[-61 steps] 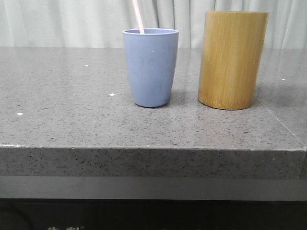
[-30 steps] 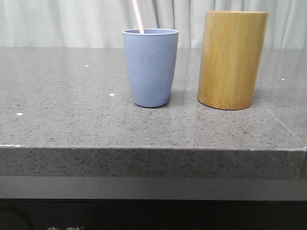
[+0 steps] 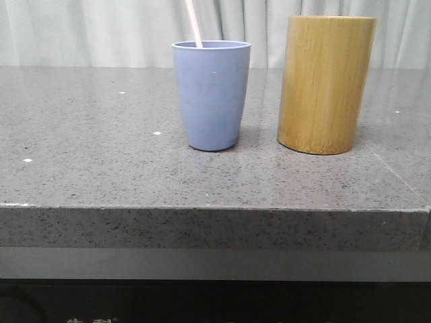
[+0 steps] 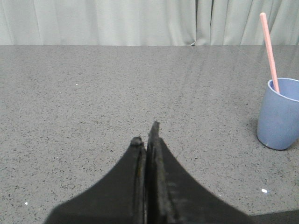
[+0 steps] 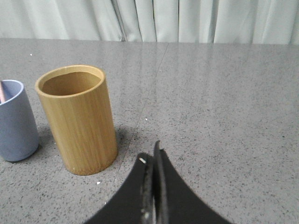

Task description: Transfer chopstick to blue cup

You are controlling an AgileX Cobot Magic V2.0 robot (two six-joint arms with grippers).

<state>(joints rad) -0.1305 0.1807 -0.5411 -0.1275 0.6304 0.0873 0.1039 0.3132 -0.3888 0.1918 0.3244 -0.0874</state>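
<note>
Pale curtain hanging behind grey speckled tabletop (image 3: 101, 148). Nothing shifting since a second ago: chopstick (image 3: 194, 23) already standing in blue cup (image 3: 211, 94), leaning toward far-left rim; task looking finished. Bamboo cylinder (image 3: 326, 84) sitting beside cup, nearer right edge. Left hand (image 4: 147, 140) and right hand (image 5: 152, 161) both pinched closed, gripping nothing, hovering well apart from cup.

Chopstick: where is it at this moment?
The chopstick stands inside the blue cup, leaning against its left rim in the front view. The bamboo cylinder stands just to the cup's right.
</note>
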